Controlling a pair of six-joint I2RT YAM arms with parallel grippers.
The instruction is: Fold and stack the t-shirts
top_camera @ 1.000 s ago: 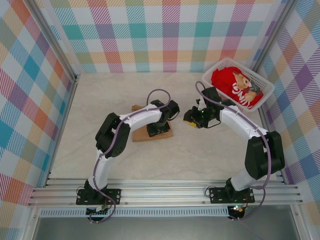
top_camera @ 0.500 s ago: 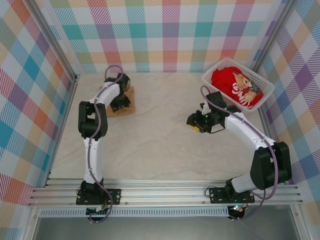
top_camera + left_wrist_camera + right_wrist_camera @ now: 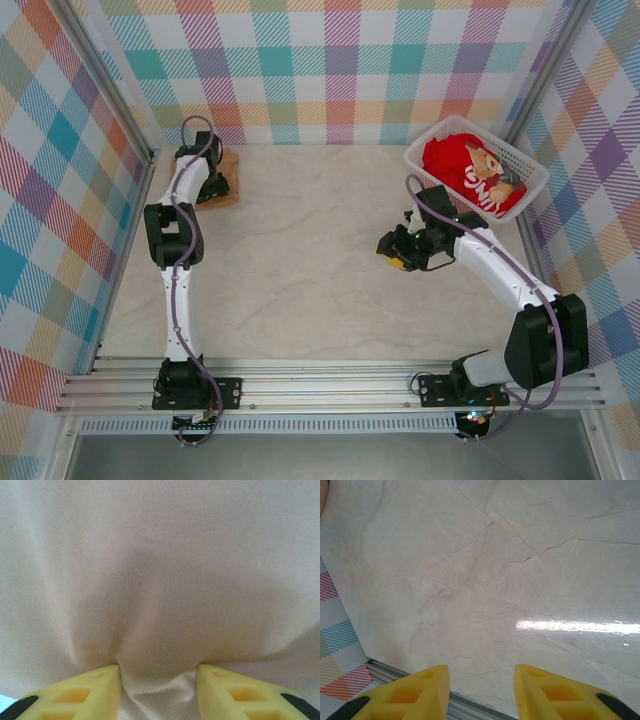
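The folded tan t-shirt (image 3: 229, 187) lies at the table's back left, by the left wall. My left gripper (image 3: 208, 182) is on it at full reach. In the left wrist view tan cloth (image 3: 160, 580) bulges between the yellow fingers (image 3: 90, 690), and the left gripper (image 3: 157, 680) is partly open around that fold. A red t-shirt (image 3: 462, 168) with a bear print lies bunched in the white basket (image 3: 533, 172) at the back right. My right gripper (image 3: 397, 250) hovers left of the basket; in its wrist view the right gripper (image 3: 481, 680) is open over bare table with nothing between its fingers.
The marble-look tabletop (image 3: 300, 280) stretches between the arms. Checked walls with metal posts (image 3: 150, 165) close in the left, back and right sides. A metal rail (image 3: 330, 385) runs along the near edge by the arm bases.
My left arm has swung from the table's middle to the back left corner, carrying the tan t-shirt along. The right gripper has drifted slightly toward the near side.
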